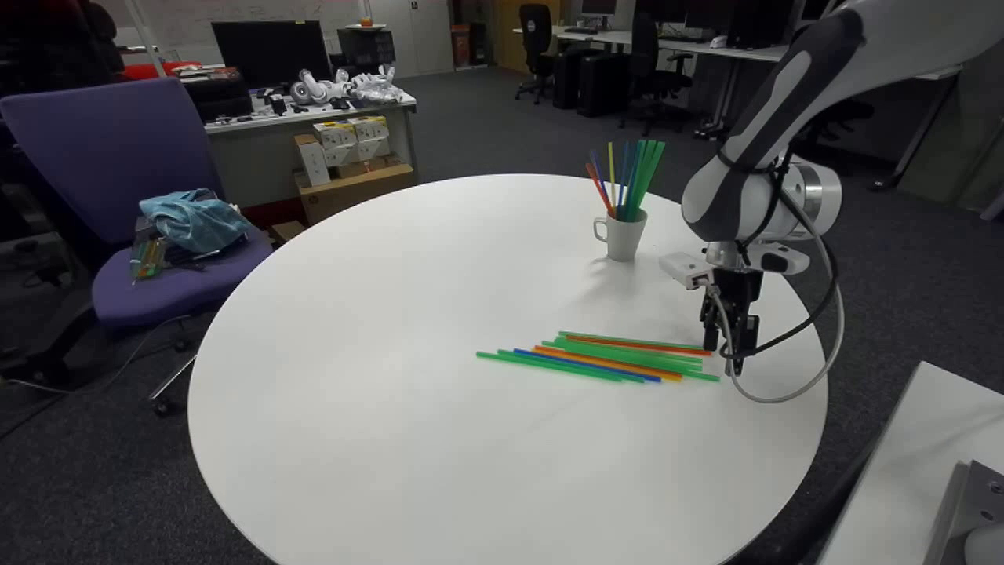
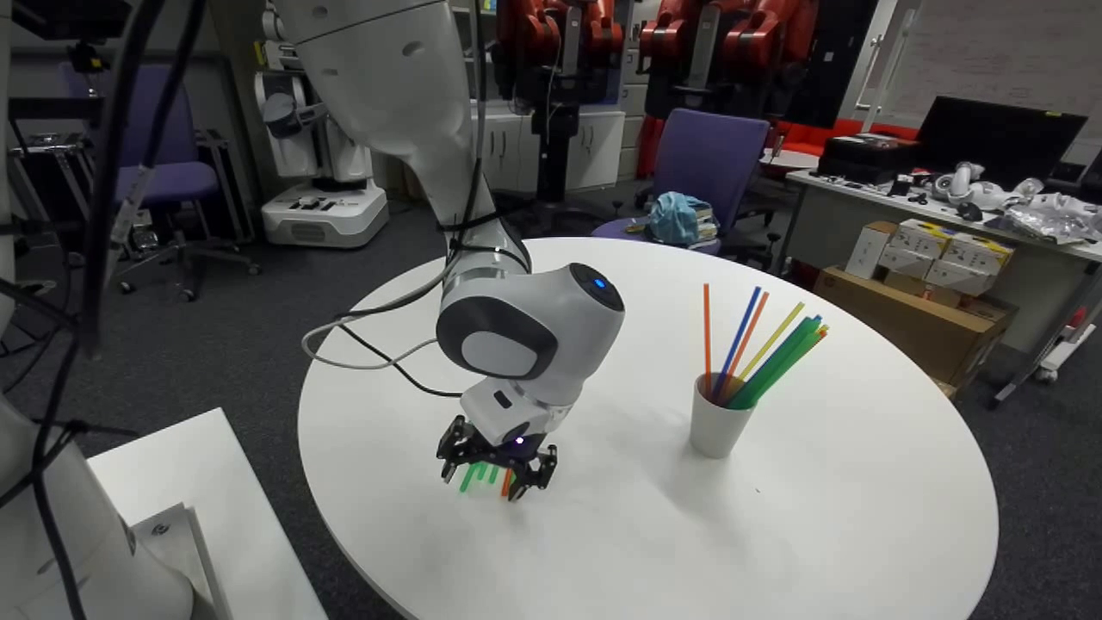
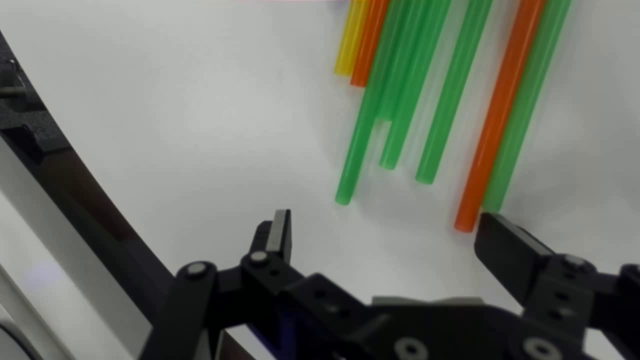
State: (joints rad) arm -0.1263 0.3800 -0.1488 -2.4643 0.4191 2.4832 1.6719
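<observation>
My gripper is open with nothing between its fingers, low over the table. In an exterior view, it is at the near ends of a loose row of straws, green, orange, yellow and blue, lying flat. In the wrist view, an orange straw and a green straw beside it end at the right fingertip; I cannot tell whether it touches them. Several green straws end ahead of the gap between the fingers. A white mug holds upright coloured straws; it also shows in an exterior view.
A round white table bears the straws and mug. A white side surface stands by the robot base. A purple chair with a blue cloth stands beyond the table. A loose cable hangs from the arm beside the gripper.
</observation>
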